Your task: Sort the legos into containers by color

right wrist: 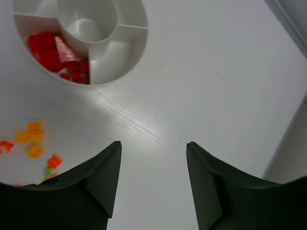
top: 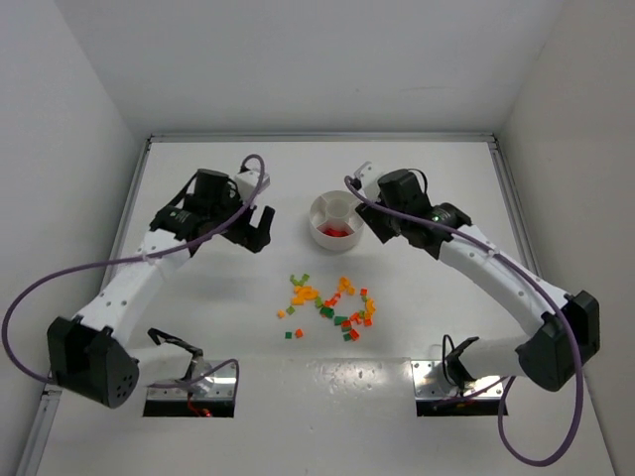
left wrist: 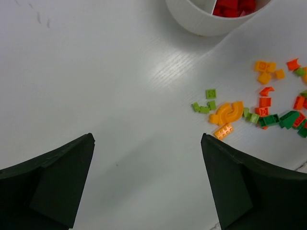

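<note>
Left end effector [left wrist: 147,139] and right end effector [right wrist: 153,146] gape empty. Tiny red, orange, yellow and green plastic bricks [top: 332,302] crowd the bench [left wrist: 96,72] near the round white divided dish [left wrist: 201,19]. Such tight clustering risks pinching mixed colours.

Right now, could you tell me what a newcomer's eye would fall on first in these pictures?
The bright scatter of legos at mid-table, red, orange, yellow and green, catches the eye first. Beyond it sits the white dish, red bricks in one compartment. Left gripper and right gripper hang open, empty.
</note>
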Available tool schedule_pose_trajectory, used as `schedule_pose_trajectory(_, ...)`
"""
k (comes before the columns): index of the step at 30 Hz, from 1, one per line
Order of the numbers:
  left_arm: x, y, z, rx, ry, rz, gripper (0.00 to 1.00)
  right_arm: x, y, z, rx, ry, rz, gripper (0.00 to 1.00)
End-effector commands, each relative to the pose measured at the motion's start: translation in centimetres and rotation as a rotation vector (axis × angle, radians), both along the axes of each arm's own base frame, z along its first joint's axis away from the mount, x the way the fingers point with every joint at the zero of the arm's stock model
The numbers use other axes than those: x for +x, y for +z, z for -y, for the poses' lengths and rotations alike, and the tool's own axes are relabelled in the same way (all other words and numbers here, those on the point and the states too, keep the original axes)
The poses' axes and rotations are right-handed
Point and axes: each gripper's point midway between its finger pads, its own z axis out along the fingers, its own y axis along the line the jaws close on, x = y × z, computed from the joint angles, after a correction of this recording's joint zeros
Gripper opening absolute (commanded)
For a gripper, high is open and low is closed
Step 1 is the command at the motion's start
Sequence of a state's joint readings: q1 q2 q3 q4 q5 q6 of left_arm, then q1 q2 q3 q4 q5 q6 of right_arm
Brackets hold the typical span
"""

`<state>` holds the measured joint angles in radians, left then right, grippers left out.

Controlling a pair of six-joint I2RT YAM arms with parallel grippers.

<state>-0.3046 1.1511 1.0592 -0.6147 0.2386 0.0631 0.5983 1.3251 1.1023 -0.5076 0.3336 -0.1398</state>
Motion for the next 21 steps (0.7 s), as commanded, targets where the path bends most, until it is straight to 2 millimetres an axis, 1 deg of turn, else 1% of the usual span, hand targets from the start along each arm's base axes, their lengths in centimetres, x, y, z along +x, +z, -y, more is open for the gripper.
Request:
schedule_pose_trajectory(1, 0.4, -2.7, 0.8, 0.091, -0.043, -0.091, 1.00, -1.3, 1.7, -2.7, 0.100, 0.172, -0.058, 0.57)
schedule_pose_trajectory(2, 0.5, -3.4, 0.5, 0.147, -0.100, -0.083, 1.00, -2.9, 1.9, -4.0, 0.144, 0.265, -0.126, 0.57)
schedule_pose_trajectory(3, 0.0, -3.4, 1.0, 0.141, -0.164, -0.082, 1.00, -3.8, 1.6, -4.8, 0.162, 0.318, -0.175, 0.57)
schedule_pose_trajectory(4, 0.1, -3.7, 1.1, 0.140, -0.201, -0.083, 1.00, -5.3, 1.4, -6.0, 0.189, 0.429, -0.232, 0.58)
schedule_pose_trajectory(5, 0.6, -3.8, 1.1, 0.134, -0.218, -0.058, 1.00, -6.6, 0.2, -5.9, 0.177, 0.466, -0.303, 0.58)
schedule_pose_trajectory(6, 0.6, -3.9, 1.3, 0.119, -0.217, -0.048, 1.00, -7.5, -0.6, -6.1, 0.184, 0.502, -0.338, 0.56)
schedule_pose_trajectory(7, 1.1, -3.6, 1.1, 0.099, -0.198, -0.035, 1.00, -9.2, -2.1, -6.6, 0.204, 0.576, -0.410, 0.52)
schedule_pose_trajectory(8, 1.4, -3.6, 1.1, 0.075, -0.192, -0.030, 1.00, -10.6, -3.3, -6.5, 0.203, 0.610, -0.479, 0.50)
schedule_pose_trajectory(9, 1.7, -3.4, 0.7, 0.051, -0.176, -0.029, 1.00, -11.4, -3.8, -6.7, 0.218, 0.643, -0.503, 0.49)
schedule_pose_trajectory(10, 1.3, -3.6, 1.1, 0.015, -0.200, -0.045, 1.00, -12.4, -4.8, -6.6, 0.228, 0.673, -0.541, 0.48)
schedule_pose_trajectory(11, 1.4, -3.3, 1.2, -0.017, -0.200, -0.044, 1.00, -13.1, -5.3, -6.7, 0.220, 0.686, -0.559, 0.47)
schedule_pose_trajectory(12, 1.4, -3.1, 1.1, -0.046, -0.197, -0.052, 0.98, -13.0, -5.4, -6.7, 0.209, 0.705, -0.549, 0.45)
schedule_pose_trajectory(13, 0.9, -2.8, 2.0, -0.089, -0.240, -0.059, 0.96, -13.2, -5.9, -6.9, 0.202, 0.709, -0.569, 0.45)
schedule_pose_trajectory(14, 0.6, -3.1, 2.0, -0.103, -0.245, -0.073, 0.94, -12.8, -5.9, -7.1, 0.197, 0.716, -0.570, 0.45)
schedule_pose_trajectory(16, 0.2, -3.5, 2.2, -0.126, -0.243, -0.080, 0.91, -11.6, -6.5, -8.0, 0.194, 0.713, -0.580, 0.45)
schedule_pose_trajectory(17, 0.1, -3.4, 2.5, -0.132, -0.234, -0.075, 0.87, -10.8, -6.7, -8.2, 0.186, 0.696, -0.569, 0.45)
schedule_pose_trajectory(18, 0.5, -3.1, 2.5, -0.154, -0.197, -0.076, 0.84, -9.8, -6.8, -8.6, 0.180, 0.692, -0.541, 0.45)
schedule_pose_trajectory(19, 0.0, -3.7, 2.5, -0.162, -0.185, -0.098, 0.82, -9.1, -6.7, -9.1, 0.186, 0.682, -0.544, 0.45)
schedule_pose_trajectory(20, -0.2, -3.9, 2.6, -0.169, -0.194, -0.103, 0.75, -8.5, -6.4, -9.6, 0.200, 0.670, -0.535, 0.45)
schedule_pose_trajectory(21, -1.2, -5.1, 3.3, -0.150, -0.215, -0.130, 0.71, -7.4, -5.8, -10.0, 0.224, 0.656, -0.494, 0.45)
